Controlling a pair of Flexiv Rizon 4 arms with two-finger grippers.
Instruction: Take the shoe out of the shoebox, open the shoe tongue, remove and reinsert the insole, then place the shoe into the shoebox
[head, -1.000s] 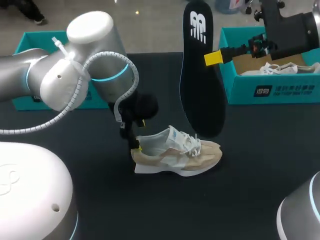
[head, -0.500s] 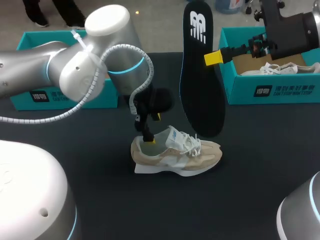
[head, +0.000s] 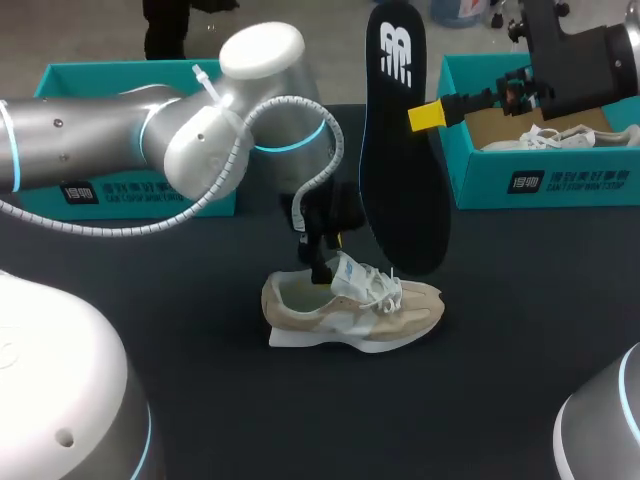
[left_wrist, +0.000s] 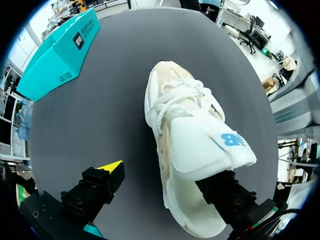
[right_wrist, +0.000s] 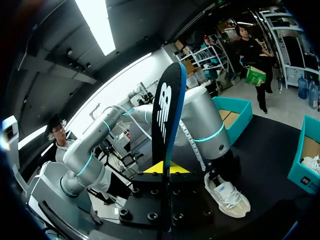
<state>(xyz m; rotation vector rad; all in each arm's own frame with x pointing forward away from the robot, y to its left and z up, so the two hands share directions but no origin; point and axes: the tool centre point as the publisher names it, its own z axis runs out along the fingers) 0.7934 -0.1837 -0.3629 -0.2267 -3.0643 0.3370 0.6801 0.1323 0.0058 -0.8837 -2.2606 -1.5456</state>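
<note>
The black table (head: 540, 330) carried a teal shoebox (head: 540, 180) at its far right. The left arm (head: 110, 150) extended over the middle. The right gripper (right_wrist: 164, 169) was clamped on the dark insole (head: 400, 160), which it held upright in the air. The shoe (head: 350, 310) sat sole-down on the table, outside the box. The left gripper (left_wrist: 167, 177) was spread, with one finger under the raised tongue (left_wrist: 200, 150) and the other beside the shoe, clear of it.
</note>
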